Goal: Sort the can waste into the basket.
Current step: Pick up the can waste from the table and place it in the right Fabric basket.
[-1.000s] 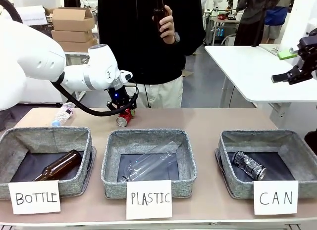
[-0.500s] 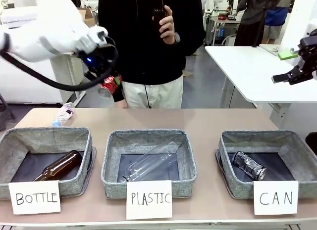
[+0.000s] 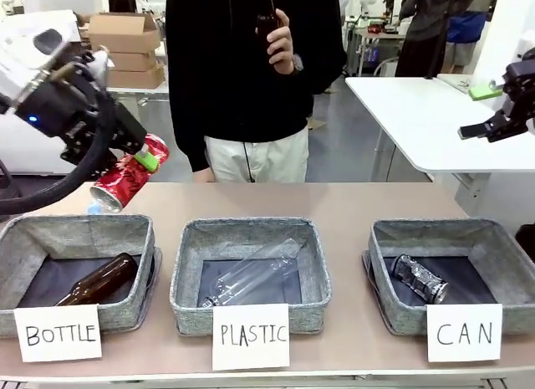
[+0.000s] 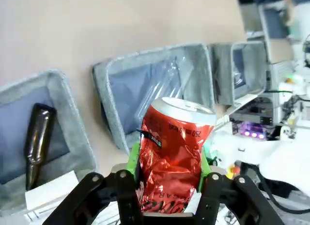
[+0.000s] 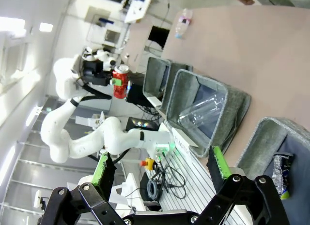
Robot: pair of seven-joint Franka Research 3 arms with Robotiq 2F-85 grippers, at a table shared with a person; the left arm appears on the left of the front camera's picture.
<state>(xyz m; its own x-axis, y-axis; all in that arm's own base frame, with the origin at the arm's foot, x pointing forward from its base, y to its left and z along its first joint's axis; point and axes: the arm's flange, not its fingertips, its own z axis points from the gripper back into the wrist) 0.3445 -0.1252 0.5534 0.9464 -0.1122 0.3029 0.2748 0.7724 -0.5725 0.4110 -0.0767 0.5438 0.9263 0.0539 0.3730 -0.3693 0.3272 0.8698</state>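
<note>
My left gripper (image 3: 134, 166) is shut on a dented red can (image 3: 125, 176) and holds it tilted in the air above the far left of the table. In the left wrist view the red can (image 4: 174, 150) sits between the green pads (image 4: 132, 159). The crushed silvery can (image 3: 420, 278) lies on the dark floor of the grey basket (image 3: 451, 230) signed "CAN" at the right. My right gripper (image 3: 481, 128) hangs high at the far right; in its own view the right gripper (image 5: 161, 164) is open and holds nothing, with the crushed can (image 5: 281, 174) below it.
A basket signed "BOTTLE" (image 3: 79, 230) holds a brown bottle (image 3: 96, 280) at the left. The middle basket signed "PLASTIC" (image 3: 251, 232) holds a clear bottle (image 3: 251, 276). A person stands at the far side with a brown bottle in a hand (image 3: 280, 42). A white table (image 3: 426, 113) stands far right.
My left gripper has lifted the red can off the far middle of the table and carried it up, left and nearer the camera. The right arm has not moved.
</note>
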